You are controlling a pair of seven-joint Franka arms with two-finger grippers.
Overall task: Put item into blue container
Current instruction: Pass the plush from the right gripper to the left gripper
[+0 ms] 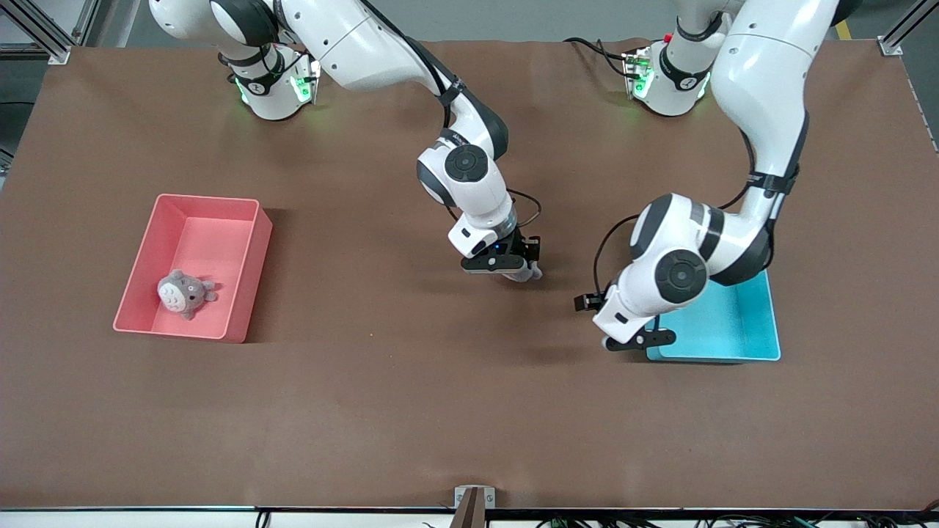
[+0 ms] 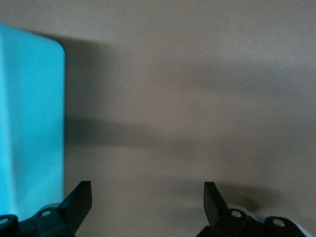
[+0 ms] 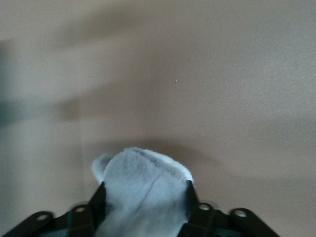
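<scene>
We carry a grey plush (image 3: 140, 190) in the right gripper (image 1: 513, 265), pinched between both fingers over bare table (image 1: 411, 411) about midway between the pink bin (image 1: 139, 286) and the blue bin (image 1: 741, 330). To do this step well, we should keep the grip firm, travel high enough to pass the blue bin's wall, and let go only once the plush is over its floor. The right arm reaches out from its base with the wrist bent down. The left arm folds over the blue bin and hides much of it; we would want it out of the way. The left gripper (image 2: 148, 197) hangs spread wide and empty just beside the bin's outer wall. A second plush (image 1: 185, 292), perhaps a matching one, lies in the pink bin.
</scene>
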